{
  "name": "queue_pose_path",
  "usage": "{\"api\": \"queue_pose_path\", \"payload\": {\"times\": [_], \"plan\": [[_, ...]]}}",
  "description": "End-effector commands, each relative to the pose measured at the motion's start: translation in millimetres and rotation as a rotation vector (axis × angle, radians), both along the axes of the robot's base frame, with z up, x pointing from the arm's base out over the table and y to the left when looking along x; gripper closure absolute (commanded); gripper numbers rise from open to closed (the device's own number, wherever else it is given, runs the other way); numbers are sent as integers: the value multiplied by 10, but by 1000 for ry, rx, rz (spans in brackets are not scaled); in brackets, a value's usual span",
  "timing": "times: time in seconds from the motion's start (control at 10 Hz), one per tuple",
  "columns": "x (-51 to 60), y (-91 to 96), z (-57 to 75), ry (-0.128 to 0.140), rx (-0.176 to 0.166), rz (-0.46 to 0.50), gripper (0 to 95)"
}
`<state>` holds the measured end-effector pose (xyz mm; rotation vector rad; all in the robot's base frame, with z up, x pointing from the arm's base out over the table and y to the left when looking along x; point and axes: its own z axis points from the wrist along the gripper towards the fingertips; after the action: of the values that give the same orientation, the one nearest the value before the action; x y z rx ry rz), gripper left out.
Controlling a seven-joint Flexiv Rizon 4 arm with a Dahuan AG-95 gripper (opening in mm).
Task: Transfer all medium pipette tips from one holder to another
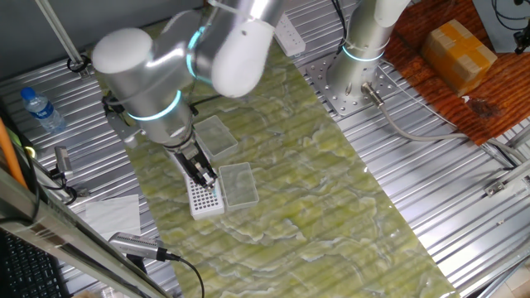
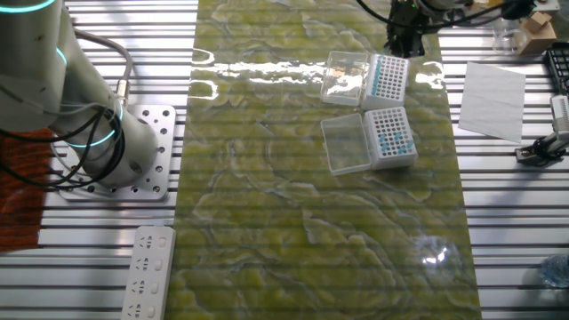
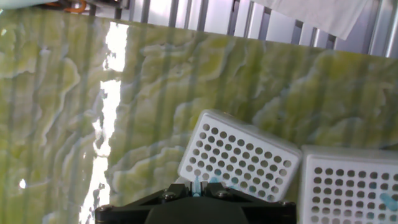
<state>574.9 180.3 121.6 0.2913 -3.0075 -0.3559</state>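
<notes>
- The gripper (image 3: 198,186) hangs over the green mat (image 2: 267,178), its fingers pressed together on one light-blue medium pipette tip (image 3: 197,184).
- In the other fixed view, two white holders sit near the mat's 1 o'clock corner: one holder (image 2: 388,78) at 12 o'clock of the second holder (image 2: 391,136).
- Blue tips (image 2: 386,135) sit in scattered patches in the second holder.
- A clear lid (image 2: 346,142) lies open at each holder's 9 o'clock.

I note a water bottle (image 1: 40,109), a yellow box (image 1: 458,51), a white power strip (image 2: 148,274) and paper (image 2: 492,100) lying off the green mat (image 2: 284,222).
</notes>
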Motion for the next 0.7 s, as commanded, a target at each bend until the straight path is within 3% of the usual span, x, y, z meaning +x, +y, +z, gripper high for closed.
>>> {"api": "queue_pose_path", "payload": {"times": [0.1,0.5,0.6,0.7], "plan": [[15,3,-17,3,5,6,950],[20,13,-46,0,4,13,950],[12,6,-70,-9,-6,64,950],[12,3,-84,-11,-6,76,570]]}}
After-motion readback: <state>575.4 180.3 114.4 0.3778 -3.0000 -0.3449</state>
